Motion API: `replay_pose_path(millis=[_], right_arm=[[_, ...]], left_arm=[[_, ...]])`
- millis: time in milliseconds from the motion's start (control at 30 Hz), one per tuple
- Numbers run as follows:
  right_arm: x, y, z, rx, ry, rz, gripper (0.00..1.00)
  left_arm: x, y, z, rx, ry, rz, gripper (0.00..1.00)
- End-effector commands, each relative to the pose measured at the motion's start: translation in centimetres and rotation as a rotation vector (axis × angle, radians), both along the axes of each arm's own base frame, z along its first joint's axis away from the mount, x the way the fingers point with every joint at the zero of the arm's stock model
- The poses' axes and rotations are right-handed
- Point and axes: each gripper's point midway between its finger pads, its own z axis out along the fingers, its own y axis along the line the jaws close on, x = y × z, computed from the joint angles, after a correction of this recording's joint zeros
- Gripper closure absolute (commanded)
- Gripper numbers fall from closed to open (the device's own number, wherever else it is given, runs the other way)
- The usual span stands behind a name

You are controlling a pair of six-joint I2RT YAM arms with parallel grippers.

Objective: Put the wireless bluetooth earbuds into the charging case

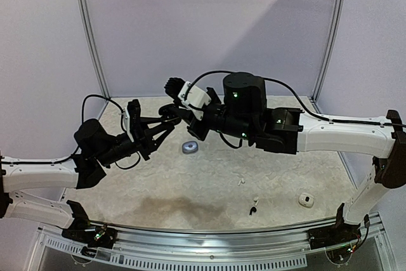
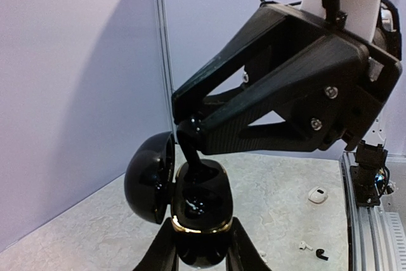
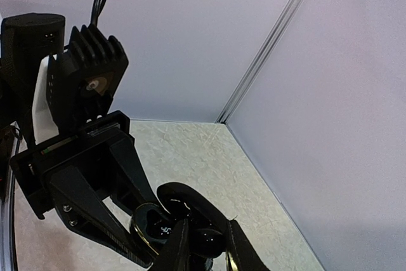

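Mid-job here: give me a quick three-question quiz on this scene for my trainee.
1. True or false: the black charging case has its lid shut.
2. Which gripper holds that case? A left, B right.
3. Fill in: the white case lies on the ____.
Key: 1 false, the lid stands open; 2 A, the left gripper; 3 table.

Open glossy black charging case (image 2: 202, 211) aloft, a black earbud (image 2: 198, 168) seemingly in it.
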Motion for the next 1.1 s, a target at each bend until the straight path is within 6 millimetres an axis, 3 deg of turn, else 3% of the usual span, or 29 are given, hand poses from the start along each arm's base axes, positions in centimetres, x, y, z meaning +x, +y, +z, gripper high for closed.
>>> replay_pose_path(millis=[0, 1067], right_arm=[[1.3, 0.13, -1.08, -0.036, 0.009, -0.05, 0.8], [1.79, -0.24, -0.92, -0.023, 0.02, -0.089, 0.8]], left_arm=[[-0.88, -0.08, 1.5, -0.041, -0.051, -0.033, 1.0], [-0.4, 0.28, 1.9, -0.065, -0.057, 0.0, 1.0]])
